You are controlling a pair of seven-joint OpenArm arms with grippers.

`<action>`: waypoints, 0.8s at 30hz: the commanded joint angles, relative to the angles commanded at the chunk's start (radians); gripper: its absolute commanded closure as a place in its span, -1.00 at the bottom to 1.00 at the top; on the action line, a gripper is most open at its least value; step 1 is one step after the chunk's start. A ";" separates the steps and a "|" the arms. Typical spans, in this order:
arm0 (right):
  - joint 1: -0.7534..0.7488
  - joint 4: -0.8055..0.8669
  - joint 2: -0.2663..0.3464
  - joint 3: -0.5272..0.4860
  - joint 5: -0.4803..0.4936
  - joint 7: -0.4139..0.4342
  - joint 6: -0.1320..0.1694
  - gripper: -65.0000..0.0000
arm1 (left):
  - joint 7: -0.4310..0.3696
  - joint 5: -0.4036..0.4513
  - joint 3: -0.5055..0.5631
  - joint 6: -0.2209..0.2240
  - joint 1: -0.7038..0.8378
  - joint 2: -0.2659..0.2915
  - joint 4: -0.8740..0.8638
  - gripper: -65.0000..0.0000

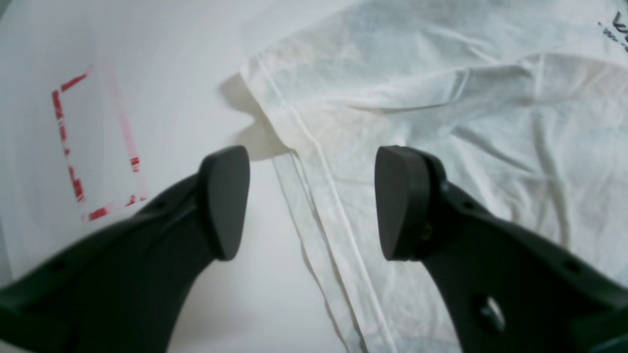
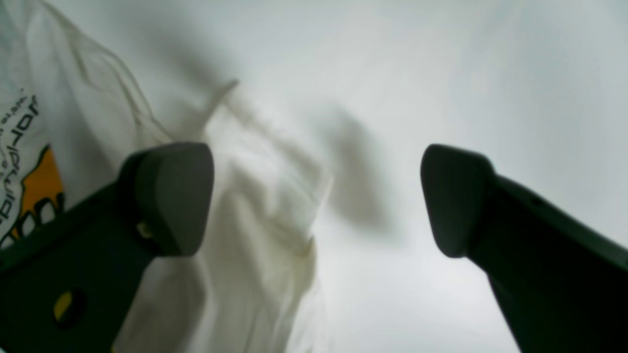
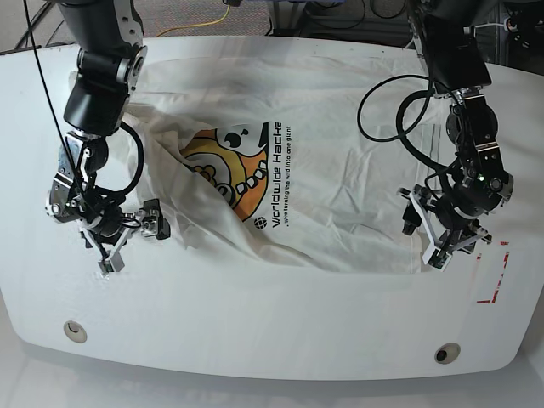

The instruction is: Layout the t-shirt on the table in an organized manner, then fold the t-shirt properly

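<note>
The shirt [image 3: 340,170] lies on the counter [image 3: 255,323], spread between the two pairs of jaws. One edge runs between the left jaws [image 1: 312,203]; a bunched corner lies between the right jaws [image 2: 317,200].

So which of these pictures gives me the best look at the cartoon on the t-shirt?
The base view: it shows most of the orange cartoon beside the lettering. The right wrist view catches just a piece at its left edge; the left wrist view shows none.
</note>
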 joint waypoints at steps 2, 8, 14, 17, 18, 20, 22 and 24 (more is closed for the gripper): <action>0.000 -0.034 -0.002 -0.002 0.000 0.029 0.000 -1.00 | 0.000 0.000 0.000 0.000 0.000 0.000 0.000 -0.17; -0.003 -0.123 0.003 -0.002 0.000 0.075 0.000 -1.00 | 0.000 0.000 0.000 0.000 0.000 0.000 0.000 -0.17; -0.023 -0.127 0.000 -0.002 -0.002 0.081 0.000 -1.00 | 0.000 0.000 -0.002 0.000 0.000 0.000 0.000 -0.17; -0.026 -0.127 -0.003 -0.002 -0.002 0.080 0.000 -0.83 | 0.000 0.000 -0.002 0.000 0.000 0.000 0.000 -0.17; -0.026 -0.127 -0.003 -0.002 0.000 0.080 0.000 -0.74 | 0.000 0.000 -0.002 0.000 0.000 0.000 0.000 -0.17; -0.028 -0.127 -0.015 -0.003 0.000 0.078 0.000 -0.45 | 0.000 0.000 -0.002 0.000 0.000 0.000 0.000 -0.17; -0.028 -0.126 -0.026 -0.003 0.000 0.078 0.000 -0.22 | 0.000 0.000 -0.002 0.000 0.000 0.000 0.000 -0.17; -0.028 -0.126 -0.029 -0.003 0.000 0.075 0.000 0.01 | 0.000 0.000 -0.002 0.000 0.000 0.000 0.000 -0.17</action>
